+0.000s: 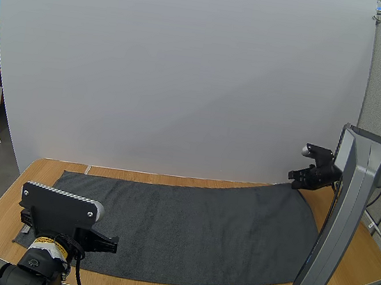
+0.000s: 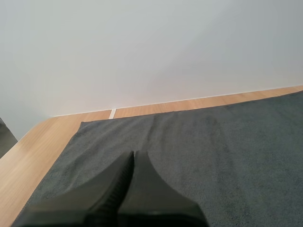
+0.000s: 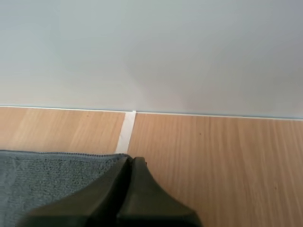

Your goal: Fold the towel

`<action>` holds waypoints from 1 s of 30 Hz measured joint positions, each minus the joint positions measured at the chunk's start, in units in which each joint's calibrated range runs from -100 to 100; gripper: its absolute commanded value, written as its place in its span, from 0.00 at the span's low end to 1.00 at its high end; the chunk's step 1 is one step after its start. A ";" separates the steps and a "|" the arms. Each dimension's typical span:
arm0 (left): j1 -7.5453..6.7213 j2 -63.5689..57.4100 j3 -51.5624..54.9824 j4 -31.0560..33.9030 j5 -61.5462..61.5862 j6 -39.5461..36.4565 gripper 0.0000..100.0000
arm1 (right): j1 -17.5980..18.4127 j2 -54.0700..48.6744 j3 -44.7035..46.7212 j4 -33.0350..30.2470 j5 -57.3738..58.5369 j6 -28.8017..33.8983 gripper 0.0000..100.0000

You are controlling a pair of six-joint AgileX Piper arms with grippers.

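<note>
Towel [image 1: 193, 227] lies flat on the desk [image 1: 342, 268], no fold yet made; left pincer [image 1: 112, 244], lower left, and right pincer [image 1: 292, 178], right edge, both pressed together.

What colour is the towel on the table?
The towel is plain dark grey; clearest in high view.

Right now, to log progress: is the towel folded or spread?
Spread. The towel lies flat across the table, with no fold visible.
</note>
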 measured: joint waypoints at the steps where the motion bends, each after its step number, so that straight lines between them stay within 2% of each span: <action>1: 0.00 0.00 0.00 0.00 0.00 0.00 0.01 | 0.00 -0.51 0.00 0.28 1.43 0.00 0.00; 11: 0.00 0.00 0.00 0.00 0.00 0.00 0.01 | 0.17 -8.62 0.00 2.72 16.28 0.00 0.00; 16: 0.00 0.00 0.00 0.00 0.00 0.00 0.01 | 1.84 -13.66 0.00 1.65 20.91 1.18 0.00; 22: 0.00 0.00 0.00 0.00 0.00 0.00 0.01 | 5.37 -19.94 1.04 -1.31 22.60 3.80 0.00; 30: 0.00 0.00 0.00 0.00 0.00 0.00 0.01 | 12.16 -29.63 8.59 -2.35 23.38 4.50 0.00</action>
